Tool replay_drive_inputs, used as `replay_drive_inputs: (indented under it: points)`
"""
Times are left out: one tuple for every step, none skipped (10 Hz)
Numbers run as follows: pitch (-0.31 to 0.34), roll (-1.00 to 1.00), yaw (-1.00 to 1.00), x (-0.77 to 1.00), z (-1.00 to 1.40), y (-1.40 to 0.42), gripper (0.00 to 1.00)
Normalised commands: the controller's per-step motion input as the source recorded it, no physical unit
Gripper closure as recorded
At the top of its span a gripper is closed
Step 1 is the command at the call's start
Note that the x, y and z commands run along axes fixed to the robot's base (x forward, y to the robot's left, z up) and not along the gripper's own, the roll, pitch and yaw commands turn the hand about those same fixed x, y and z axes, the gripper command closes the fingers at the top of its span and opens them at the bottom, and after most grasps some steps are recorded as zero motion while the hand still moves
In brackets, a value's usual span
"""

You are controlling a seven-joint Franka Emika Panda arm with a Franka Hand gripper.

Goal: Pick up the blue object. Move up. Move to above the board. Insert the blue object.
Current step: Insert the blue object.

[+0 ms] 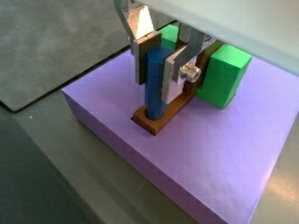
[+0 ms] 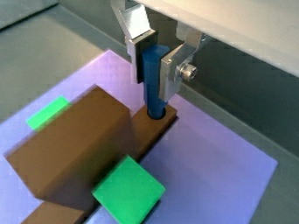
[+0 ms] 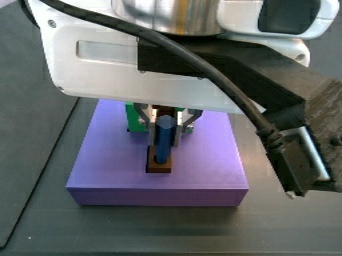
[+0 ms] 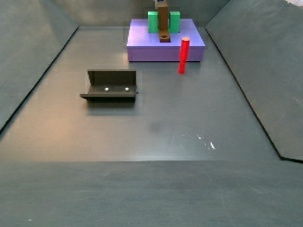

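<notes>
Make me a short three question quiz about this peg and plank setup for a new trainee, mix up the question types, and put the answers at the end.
1. True or false: the claw above the purple slab is holding the blue peg.
2. Multiple choice: the peg's lower end is at
A. the floor beside the red post
B. the end of the brown plank
C. the fixture
3. Fill in: the blocks on either side of the plank are ____.

Key: 1 true, the peg stands upright between the fingers. 2 B. 3 green.
</notes>
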Motion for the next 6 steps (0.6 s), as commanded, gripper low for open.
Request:
replay_drive_inputs:
  points:
    - [0.011, 0.0, -0.33, -0.43, -0.27, 0.49, 1.0]
    - [0.076, -0.01, -0.29, -0.25, 0.0, 0.53, 1.0]
    - [0.0, 0.11, -0.14, 0.0, -0.5, 0.0, 1.0]
    - [-0.023, 0.17, 0.0, 0.0, -0.61, -0.19, 1.0]
    - [-0.036, 0.18, 0.0, 0.0, -0.52, -0.23, 1.0]
    - [0.0, 0.0, 0.0, 0.0, 0.0, 0.0, 1.0]
